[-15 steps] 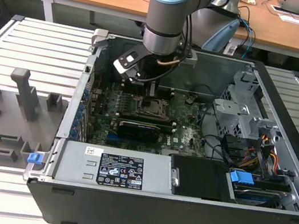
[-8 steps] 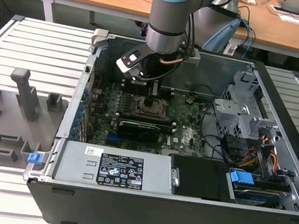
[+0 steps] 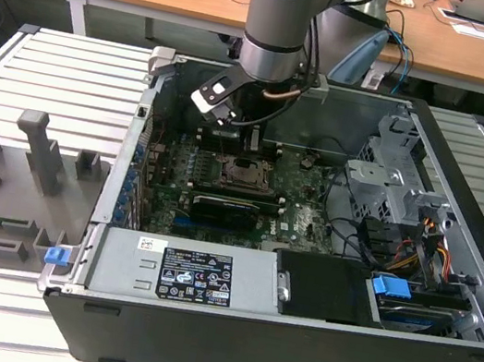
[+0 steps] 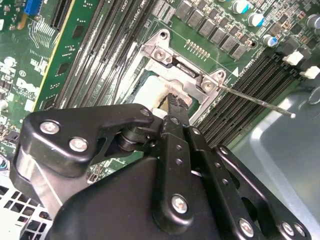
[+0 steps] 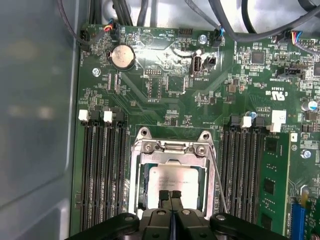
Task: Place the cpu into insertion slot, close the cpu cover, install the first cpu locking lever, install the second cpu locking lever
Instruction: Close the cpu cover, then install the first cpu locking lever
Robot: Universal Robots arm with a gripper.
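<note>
The cpu (image 5: 172, 179) lies flat in the insertion slot (image 3: 245, 175), its silver face showing through the window of the cpu cover (image 5: 172, 148). The cover lies down over it, and its hinge end carries two screws (image 4: 160, 53). My gripper (image 5: 170, 195) is shut with its black fingertips pressed together right above the chip's near edge; whether they touch it I cannot tell. In the second wrist view the gripper (image 4: 173, 102) points at the same spot. One thin locking lever (image 4: 257, 102) juts out from the socket corner over the memory slots, unlatched; it is a slanted wire (image 5: 220, 185) beside the cover.
Long black memory slots (image 5: 102, 170) flank the socket on both sides. A black card (image 3: 232, 209) lies just in front of the socket. The case walls, a metal drive cage (image 3: 391, 184) and loose cables (image 3: 355, 234) crowd the exterior view's right.
</note>
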